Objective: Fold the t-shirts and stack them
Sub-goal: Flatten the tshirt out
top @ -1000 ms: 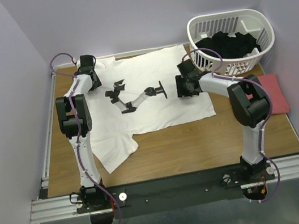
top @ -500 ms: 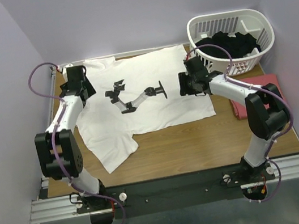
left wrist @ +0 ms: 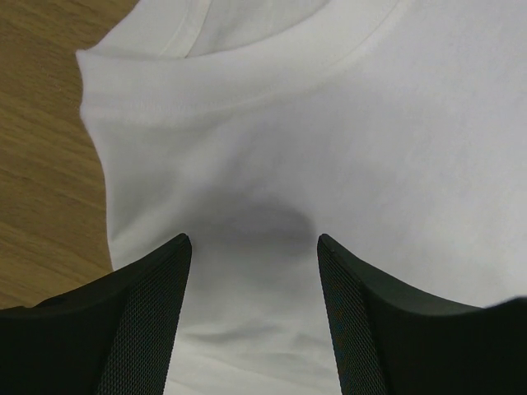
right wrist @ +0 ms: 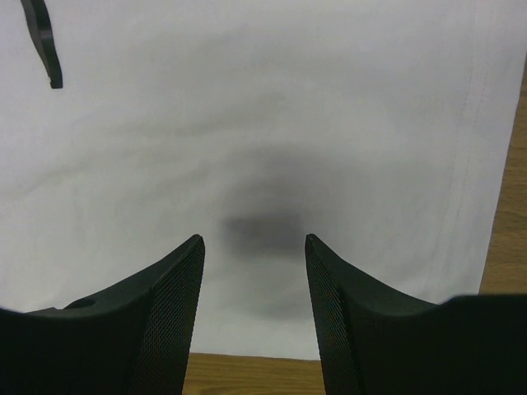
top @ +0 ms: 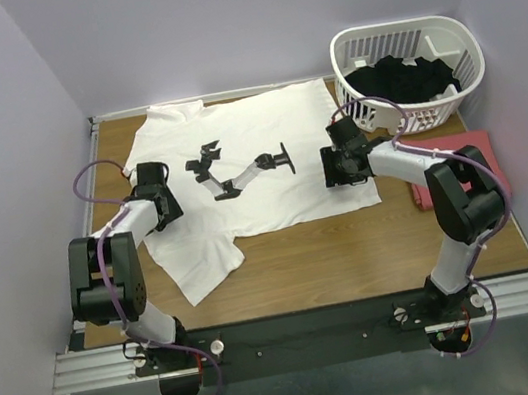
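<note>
A large white t-shirt (top: 264, 137) lies spread flat on the wooden tabletop (top: 355, 253). Its long axis runs left to right across the top view. One sleeve trails toward the near left edge.

The left gripper (left wrist: 254, 243) hovers low over the shirt's left end. Its two fingers stand apart with nothing between them. Its wrist view shows a curved ribbed band just ahead of the fingers, which appears to be the neckline, with bare wood to the left.

The right gripper (right wrist: 254, 239) hovers over the shirt's near right corner. It is also open and empty. A stitched hem runs down the right side of its wrist view, and wood shows just past the cloth edges.

Each arm is thus nearest its own end of the shirt, and the cloth lies directly beneath both grippers rather than ahead of them. A pinch at either end would probably need only a short descent.

A small black-and-white robot-arm design is printed on the middle of the shirt, between the two grippers. It would not obstruct a fold along the long axis.

A folded salmon-red t-shirt (top: 483, 141) lies at the right edge, partly hidden by the right arm. A white slatted basket (top: 398, 28) holding dark clothing stands at the far right corner.
</note>
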Controlling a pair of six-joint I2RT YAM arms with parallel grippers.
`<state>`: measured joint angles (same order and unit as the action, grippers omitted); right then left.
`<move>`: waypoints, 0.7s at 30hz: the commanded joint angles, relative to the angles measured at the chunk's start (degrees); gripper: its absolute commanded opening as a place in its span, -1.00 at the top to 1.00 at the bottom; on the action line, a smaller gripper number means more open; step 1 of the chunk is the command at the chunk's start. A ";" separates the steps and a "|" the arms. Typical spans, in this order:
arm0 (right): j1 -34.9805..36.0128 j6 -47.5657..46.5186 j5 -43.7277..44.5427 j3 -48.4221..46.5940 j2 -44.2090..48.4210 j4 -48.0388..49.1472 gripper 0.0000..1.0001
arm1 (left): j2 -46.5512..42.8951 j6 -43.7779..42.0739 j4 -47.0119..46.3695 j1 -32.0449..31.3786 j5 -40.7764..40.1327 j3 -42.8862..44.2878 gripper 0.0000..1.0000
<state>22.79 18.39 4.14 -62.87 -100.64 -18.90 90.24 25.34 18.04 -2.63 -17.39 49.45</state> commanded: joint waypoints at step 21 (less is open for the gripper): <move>-0.11 2.17 -0.18 1.52 -0.88 1.32 -0.18 | -15.17 9.81 4.10 2.19 -3.53 -8.05 -0.39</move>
<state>22.79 19.49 5.98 -62.61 -103.24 -17.56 77.54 31.73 19.88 -0.80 -18.85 42.81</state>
